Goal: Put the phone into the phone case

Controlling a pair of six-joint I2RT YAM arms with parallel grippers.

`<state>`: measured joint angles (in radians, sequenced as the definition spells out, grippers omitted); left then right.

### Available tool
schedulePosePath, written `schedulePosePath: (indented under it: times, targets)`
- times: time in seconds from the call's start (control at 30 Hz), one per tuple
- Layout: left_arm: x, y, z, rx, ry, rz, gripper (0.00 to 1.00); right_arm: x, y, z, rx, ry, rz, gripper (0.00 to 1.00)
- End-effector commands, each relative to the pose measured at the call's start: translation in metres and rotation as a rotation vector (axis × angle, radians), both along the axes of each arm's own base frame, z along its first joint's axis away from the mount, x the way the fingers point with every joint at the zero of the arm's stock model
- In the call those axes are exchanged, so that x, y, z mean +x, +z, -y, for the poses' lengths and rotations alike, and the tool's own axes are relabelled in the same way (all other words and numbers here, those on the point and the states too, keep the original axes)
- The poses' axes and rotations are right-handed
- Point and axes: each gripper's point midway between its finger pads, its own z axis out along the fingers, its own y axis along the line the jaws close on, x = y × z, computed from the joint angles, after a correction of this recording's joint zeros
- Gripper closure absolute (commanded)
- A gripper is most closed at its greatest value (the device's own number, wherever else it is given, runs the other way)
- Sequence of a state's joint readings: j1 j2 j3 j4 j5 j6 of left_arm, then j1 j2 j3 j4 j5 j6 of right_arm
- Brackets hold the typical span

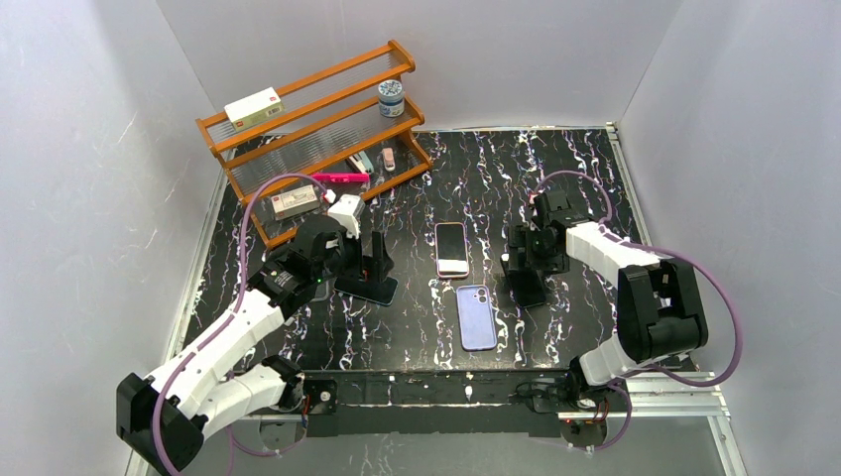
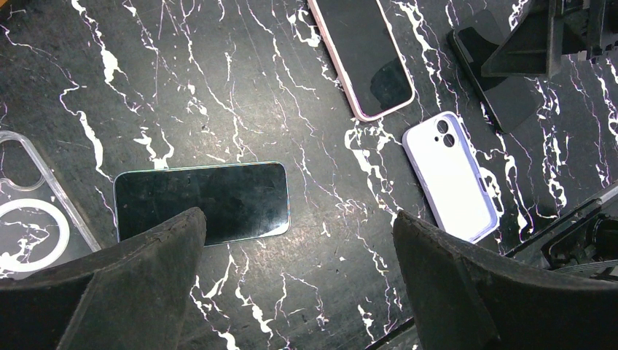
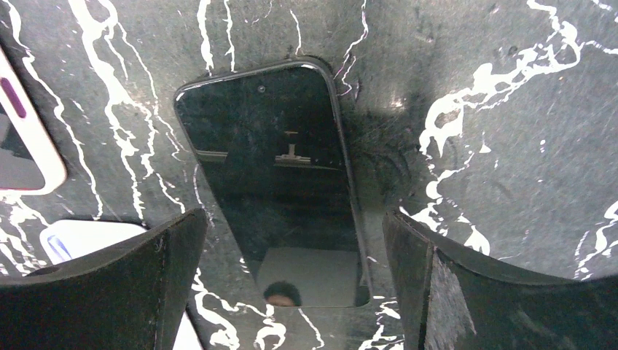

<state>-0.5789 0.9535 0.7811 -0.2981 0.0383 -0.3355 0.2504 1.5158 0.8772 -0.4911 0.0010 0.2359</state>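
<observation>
Three phones lie flat on the black marbled table [image 1: 595,178]. A pink-edged phone [image 1: 451,248] [image 2: 362,55] is in the middle, screen up. A lavender phone case [image 1: 476,317] [image 2: 450,175] lies just in front of it. My left gripper [image 1: 375,260] [image 2: 299,240] hangs open above a dark teal-edged phone [image 2: 202,200]. My right gripper [image 1: 521,270] [image 3: 291,219] is open, its fingers either side of a black phone [image 3: 277,175] with a dark rim. I cannot tell whether that rim is a case. Neither gripper holds anything.
A clear case [image 2: 29,211] with a white ring lies left of the teal-edged phone. A wooden rack [image 1: 317,129] with boxes and a jar stands at the back left. White walls enclose the table on three sides.
</observation>
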Motion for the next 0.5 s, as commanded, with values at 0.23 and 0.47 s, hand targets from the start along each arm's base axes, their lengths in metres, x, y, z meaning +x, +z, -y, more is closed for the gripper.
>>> schedulePosePath:
  times: [0.23, 0.47]
  targets:
    - [-0.002, 0.009, -0.002, -0.007, -0.010, 0.035, 0.02, 0.011, -0.007, -0.020, -0.038, 0.184, 0.008, 0.01]
    - [-0.002, 0.010, -0.003, -0.003, -0.009, 0.042, 0.02, 0.010, -0.013, -0.019, -0.065, 0.206, -0.017, 0.06]
